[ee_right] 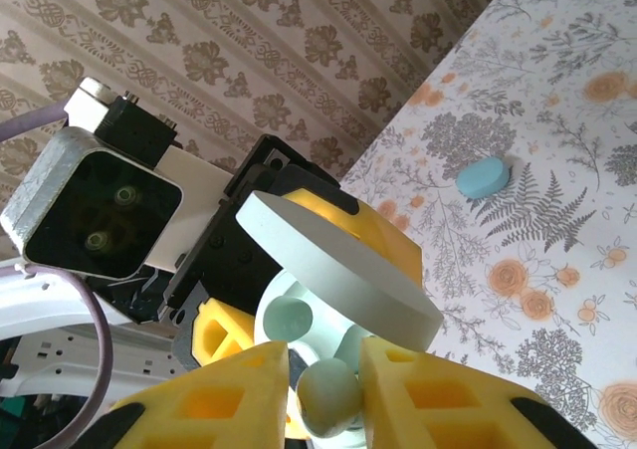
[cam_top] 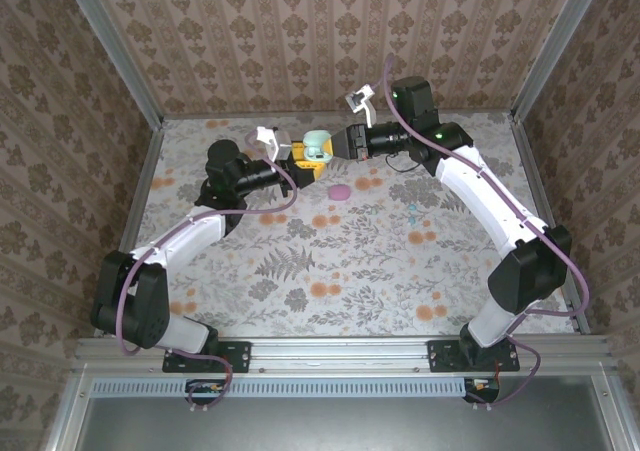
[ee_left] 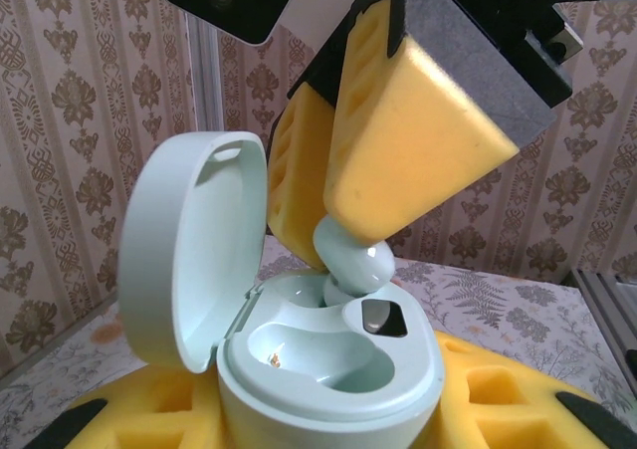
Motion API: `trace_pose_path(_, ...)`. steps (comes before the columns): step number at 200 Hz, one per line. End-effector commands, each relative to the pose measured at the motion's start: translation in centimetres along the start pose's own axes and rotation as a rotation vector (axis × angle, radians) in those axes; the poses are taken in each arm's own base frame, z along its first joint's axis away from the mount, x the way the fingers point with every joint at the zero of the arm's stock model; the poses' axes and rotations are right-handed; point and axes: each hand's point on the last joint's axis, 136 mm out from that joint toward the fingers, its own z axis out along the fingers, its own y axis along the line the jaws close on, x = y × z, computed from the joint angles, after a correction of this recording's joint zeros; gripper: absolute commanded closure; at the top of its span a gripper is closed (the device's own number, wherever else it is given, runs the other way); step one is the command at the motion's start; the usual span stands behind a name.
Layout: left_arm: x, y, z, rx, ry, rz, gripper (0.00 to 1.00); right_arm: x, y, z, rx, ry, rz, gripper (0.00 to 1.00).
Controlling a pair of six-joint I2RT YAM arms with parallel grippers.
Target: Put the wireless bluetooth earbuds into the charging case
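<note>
Right tool (ee_right: 325, 384) pinches the mint earbud (ee_left: 353, 262) over its socket in the open case (ee_left: 318, 414) my left tool (cam_top: 300, 163) clamps; a skewed release could leave it unseated or dropped.

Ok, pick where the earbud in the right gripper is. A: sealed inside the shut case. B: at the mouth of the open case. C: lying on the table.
B: the right gripper pinches the earbud at the mouth of the case, whose lid stands open.

Mint case (ee_left: 328, 409), mint earbud (ee_left: 353, 260), floral-print tbl (ee_left: 518, 310)
</note>
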Motion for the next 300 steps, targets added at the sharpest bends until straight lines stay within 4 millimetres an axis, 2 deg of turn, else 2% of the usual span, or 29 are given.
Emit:
trace_pose_path(1,-2.9,-0.7,0.3,0.033,-0.065,0.081,0.76,0.1,0.0,-0.5,0.054,0.002,-0.001,0.71)
trace_pose_path(56,-2.8,-0.7,0.3,0.033,-0.064,0.079,0.76,-0.2,0.2,-0.9,0.065,-0.011,-0.004,0.69)
trace_pose_path(117,-2.6,-0.6,0.4,0.032,-0.061,0.077,0.76,-0.9,0.9,-1.4,0.069,-0.042,-0.008,0.62)
trace_pose_path(169,-2.5,-0.6,0.4,0.032,-0.056,0.076,0.76,-1.3,1.6,-1.7,0.056,-0.054,-0.003,0.66)
trace_pose_path(233,-2.3,-0.5,0.5,0.03,-0.049,0.074,0.76,-1.4,2.3,-2.1,0.051,-0.061,-0.007,0.6)
trace_pose_path(279,-2.1,-0.2,0.6,0.022,-0.043,0.072,0.76,-1.7,3.0,-2.6,0.049,-0.075,-0.016,0.59)
trace_pose_path(300,-2.1,-0.3,0.6,0.021,-0.043,0.072,0.76,-1.6,2.8,-2.7,0.059,-0.076,-0.008,0.62)
